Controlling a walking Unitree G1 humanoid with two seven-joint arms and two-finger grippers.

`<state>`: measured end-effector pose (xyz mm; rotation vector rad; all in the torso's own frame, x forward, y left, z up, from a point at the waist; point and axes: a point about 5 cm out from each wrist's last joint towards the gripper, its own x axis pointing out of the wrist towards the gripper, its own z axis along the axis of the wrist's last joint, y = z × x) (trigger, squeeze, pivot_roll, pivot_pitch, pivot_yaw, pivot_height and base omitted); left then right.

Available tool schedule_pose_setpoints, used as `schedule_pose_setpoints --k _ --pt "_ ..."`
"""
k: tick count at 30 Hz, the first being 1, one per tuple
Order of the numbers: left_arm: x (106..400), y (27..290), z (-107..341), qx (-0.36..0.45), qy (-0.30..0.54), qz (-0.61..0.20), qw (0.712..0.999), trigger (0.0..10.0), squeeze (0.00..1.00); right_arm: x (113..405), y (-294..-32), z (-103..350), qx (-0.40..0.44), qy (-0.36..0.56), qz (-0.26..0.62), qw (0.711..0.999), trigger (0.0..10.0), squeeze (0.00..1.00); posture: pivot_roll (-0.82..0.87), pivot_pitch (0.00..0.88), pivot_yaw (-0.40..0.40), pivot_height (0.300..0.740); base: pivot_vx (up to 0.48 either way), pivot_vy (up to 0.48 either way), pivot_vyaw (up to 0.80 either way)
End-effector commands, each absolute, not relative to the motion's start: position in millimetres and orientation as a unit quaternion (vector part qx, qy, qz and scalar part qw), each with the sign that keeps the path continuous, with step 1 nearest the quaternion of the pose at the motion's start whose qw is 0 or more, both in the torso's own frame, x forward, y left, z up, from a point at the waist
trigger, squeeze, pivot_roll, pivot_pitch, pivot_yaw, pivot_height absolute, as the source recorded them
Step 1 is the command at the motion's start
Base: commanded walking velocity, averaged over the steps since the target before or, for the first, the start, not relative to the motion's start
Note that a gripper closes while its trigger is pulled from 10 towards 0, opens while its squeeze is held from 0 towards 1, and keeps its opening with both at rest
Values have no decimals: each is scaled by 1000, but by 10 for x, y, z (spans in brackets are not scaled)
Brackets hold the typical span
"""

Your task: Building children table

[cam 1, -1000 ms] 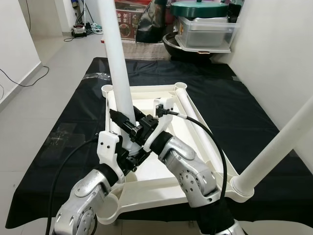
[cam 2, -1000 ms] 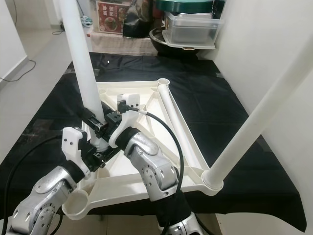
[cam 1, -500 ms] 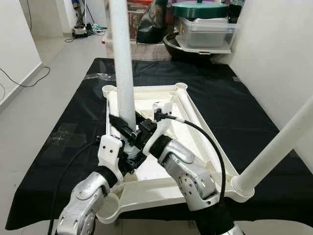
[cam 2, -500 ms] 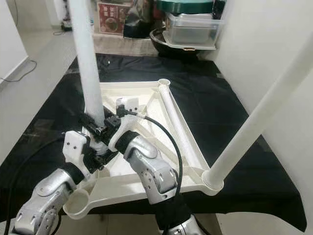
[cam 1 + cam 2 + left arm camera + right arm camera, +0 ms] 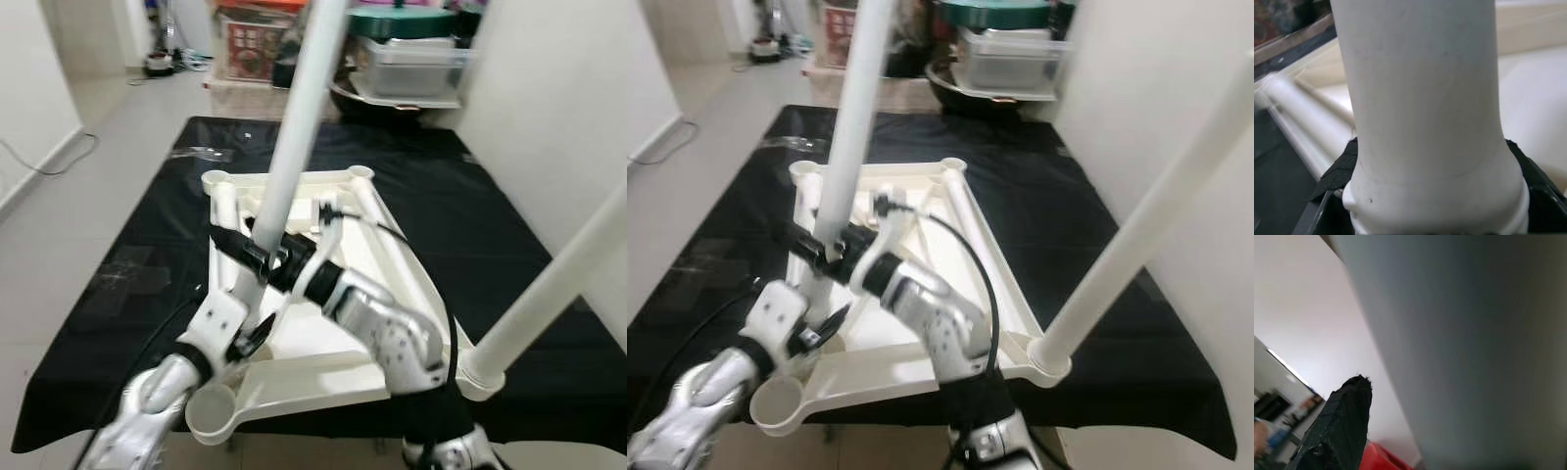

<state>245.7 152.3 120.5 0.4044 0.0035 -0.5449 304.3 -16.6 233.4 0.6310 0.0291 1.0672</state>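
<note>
The cream table top [image 5: 323, 364] lies upside down on a black mat [image 5: 470, 225]. One white leg [image 5: 549, 294] stands in its near right corner socket [image 5: 477, 377]. A second white leg [image 5: 299, 117] is held over the table top, its upper end leaning right. My right gripper [image 5: 260, 258] is shut on it low down. My left gripper [image 5: 245, 333] is shut on its bottom end, with black pads [image 5: 1337, 171] on both sides of the leg [image 5: 1420, 98]. A third leg [image 5: 377, 211] lies along the right rim. The near left socket [image 5: 211, 416] is bare.
Plastic storage boxes and a green-lidded pot [image 5: 411, 59] stand beyond the mat's far edge. A white wall [image 5: 549, 98] runs close along the right side. Bare tiled floor [image 5: 88, 127] with a cable lies to the left.
The held leg has swung from leaning slightly left to leaning right at its top. My left arm has dropped lower and both grippers have stayed shut on the leg.
</note>
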Motion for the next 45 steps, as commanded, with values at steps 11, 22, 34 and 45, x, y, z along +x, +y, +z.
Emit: schedule_pose_setpoints --k 11,22,34,45 --pt "2387 1353 1269 207 -27 -299 931 10000 0 3111 -50 2425 302 12 505 808 0 0 98 0 -76 740 0 0 0" --pt "2370 1410 1274 223 -32 -284 932 10000 0 3056 -117 2274 301 25 478 825 0 0 99 0 -67 740 0 0 0" --pt "2345 1579 1480 170 -57 -257 949 10000 1000 3298 -379 2449 242 -26 443 863 0 0 99 0 -66 740 0 0 0" --pt "2032 1391 1413 146 -13 -324 935 10000 0 3847 -1110 3179 174 -162 309 921 0 0 124 0 -80 740 0 0 0"
